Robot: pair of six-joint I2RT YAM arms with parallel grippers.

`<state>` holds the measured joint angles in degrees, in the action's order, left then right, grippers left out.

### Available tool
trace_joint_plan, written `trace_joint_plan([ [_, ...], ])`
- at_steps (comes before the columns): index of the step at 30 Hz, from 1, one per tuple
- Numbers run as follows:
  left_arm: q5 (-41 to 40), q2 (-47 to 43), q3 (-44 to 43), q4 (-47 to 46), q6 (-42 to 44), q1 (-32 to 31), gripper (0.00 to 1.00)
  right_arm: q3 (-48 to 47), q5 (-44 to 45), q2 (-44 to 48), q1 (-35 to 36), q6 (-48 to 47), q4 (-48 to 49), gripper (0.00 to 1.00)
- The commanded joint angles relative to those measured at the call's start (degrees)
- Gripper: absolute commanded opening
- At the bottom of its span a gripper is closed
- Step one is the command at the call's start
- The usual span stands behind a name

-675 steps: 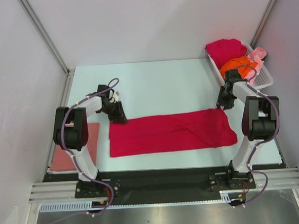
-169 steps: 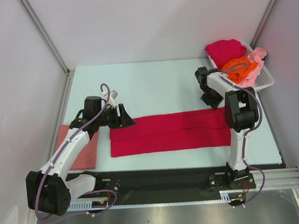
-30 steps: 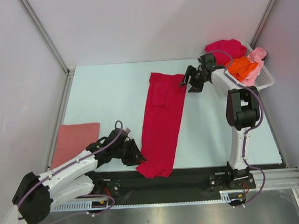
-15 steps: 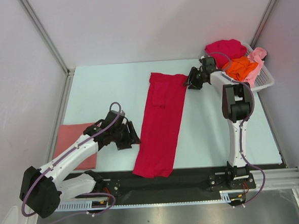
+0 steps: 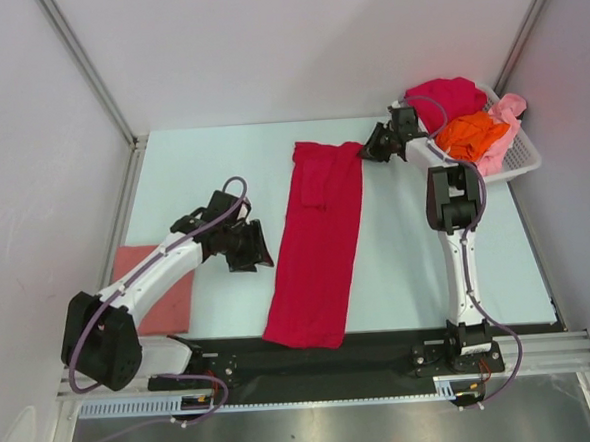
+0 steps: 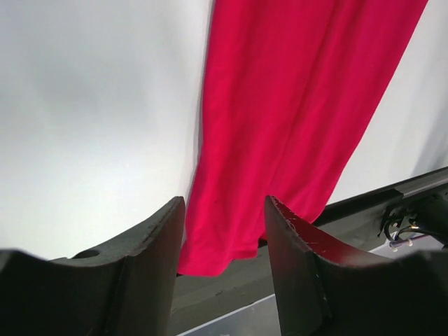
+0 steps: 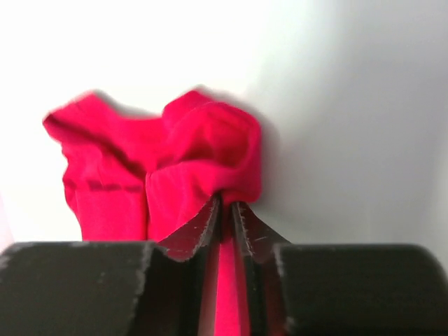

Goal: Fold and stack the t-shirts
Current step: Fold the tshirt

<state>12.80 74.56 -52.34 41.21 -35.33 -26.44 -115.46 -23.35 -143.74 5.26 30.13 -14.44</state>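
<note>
A crimson red t-shirt (image 5: 317, 245), folded into a long strip, lies from the far middle of the table to the near edge, where its end hangs over. It also shows in the left wrist view (image 6: 294, 119). My right gripper (image 5: 368, 148) is shut on the strip's far right corner (image 7: 210, 164). My left gripper (image 5: 260, 251) is open and empty, just left of the strip's middle. A folded dusty salmon pink t-shirt (image 5: 149, 285) lies at the near left. A second crimson shirt (image 5: 446, 99), an orange shirt (image 5: 470, 133) and a light pink shirt (image 5: 509, 113) sit in the basket.
The white slotted basket (image 5: 522, 157) stands at the far right corner. The black front rail (image 5: 313, 355) runs along the near edge, under the strip's hanging end. Grey walls enclose the table on three sides.
Over the earlier frames the strip was turned from crosswise to lengthwise. In the last second my left gripper moved from the strip's near end back and up to its middle; the right gripper pulled slightly farther back.
</note>
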Motion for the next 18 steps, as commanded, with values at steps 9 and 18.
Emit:
trace_joint_plan([
  [9,2.23,4.01,-2.42,-2.8,5.01,0.77,0.52,-26.47,9.91,-19.11,1.69,8.17,-0.95,0.0],
  [18,6.7,3.48,2.06,-7.01,4.04,0.77,0.66,-29.58,5.17,-19.4,-0.06,10.3,1.77,0.3],
])
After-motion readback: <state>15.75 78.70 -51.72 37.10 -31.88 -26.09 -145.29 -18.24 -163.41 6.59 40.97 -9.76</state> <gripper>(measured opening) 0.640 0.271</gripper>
